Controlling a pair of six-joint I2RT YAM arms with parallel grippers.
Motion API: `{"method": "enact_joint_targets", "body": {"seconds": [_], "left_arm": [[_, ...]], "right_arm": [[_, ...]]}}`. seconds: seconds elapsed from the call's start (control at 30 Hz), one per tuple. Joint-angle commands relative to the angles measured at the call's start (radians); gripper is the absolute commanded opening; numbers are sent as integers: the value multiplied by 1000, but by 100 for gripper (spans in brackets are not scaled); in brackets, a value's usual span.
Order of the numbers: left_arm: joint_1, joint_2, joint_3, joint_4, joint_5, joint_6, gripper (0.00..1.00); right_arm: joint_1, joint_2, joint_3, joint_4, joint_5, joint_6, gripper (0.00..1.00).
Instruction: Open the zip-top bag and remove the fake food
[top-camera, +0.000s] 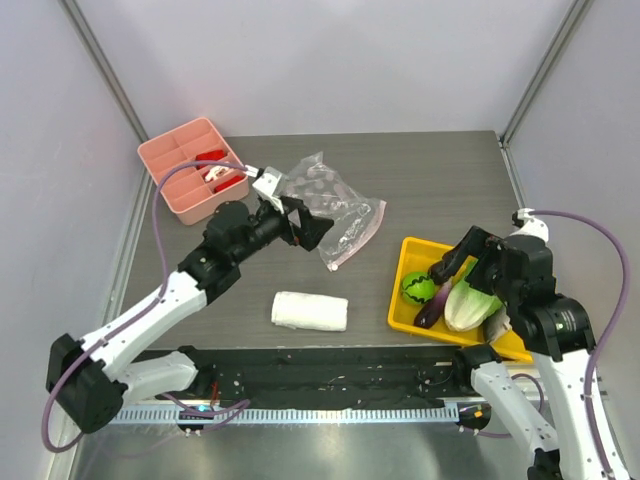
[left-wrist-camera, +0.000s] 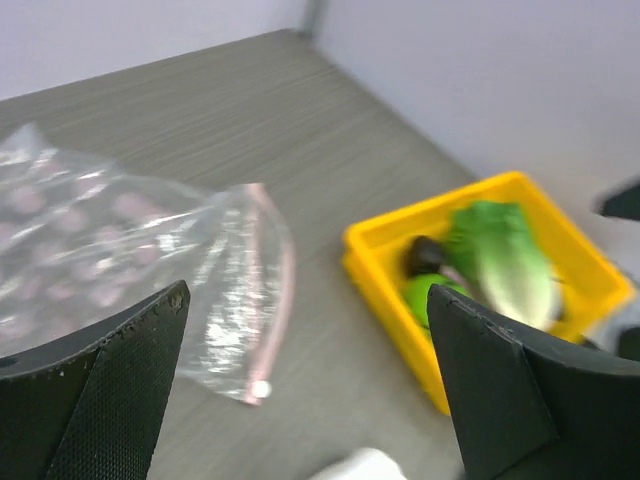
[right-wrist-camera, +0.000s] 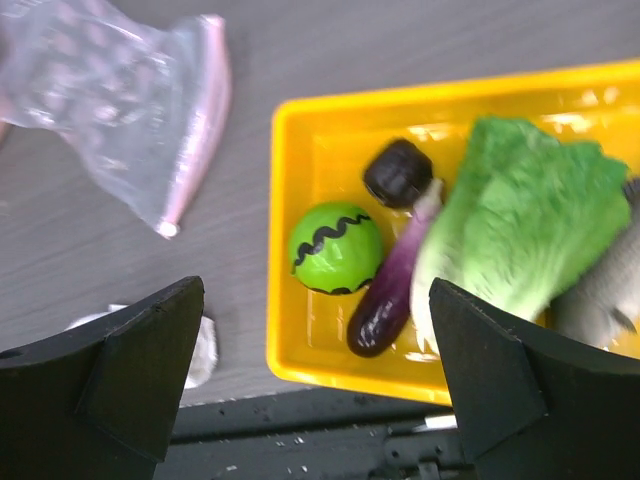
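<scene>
Currently both arms are over the counter (top-camera: 420, 170). Left jaws: spread wide, nothing between them, poised above the near-left part of the zip-top bag (top-camera: 335, 212). Right jaws: spread wide as well, gripping nothing, hanging over the yellow tray (right-wrist-camera: 283, 200).

Zip-top bag: lies crumpled on the counter, mid-table, with its pink zip strip (left-wrist-camera: 278, 290) along the edge that faces the tray. It is apart from the tray, with bare counter between.

Fake food: these three pieces and other things sit in the yellow tray at the right.
- green ball (right-wrist-camera: 335, 248), in the tray's left part
- eggplant (right-wrist-camera: 385, 298), just beside the ball, looks to be touching it
- cabbage (right-wrist-camera: 520, 220), right of the eggplant

Other items: white towel (top-camera: 310, 311) on the counter, nearer than the bag. Pink divided box (top-camera: 170, 158) at the far left corner.
</scene>
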Motion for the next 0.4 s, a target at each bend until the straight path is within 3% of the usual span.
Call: {"method": "enact_joint_targets", "body": {"seconds": [0.0, 0.13, 0.37], "left_arm": [[2, -93, -45, -44, 308, -190, 100], [2, -177, -114, 18, 369, -338, 100], [2, -398, -232, 83, 307, -513, 100]], "right_arm": [[-3, -47, 35, 144, -97, -28, 100], [-4, -58, 0, 198, -150, 19, 100], [5, -108, -31, 268, -277, -8, 100]]}}
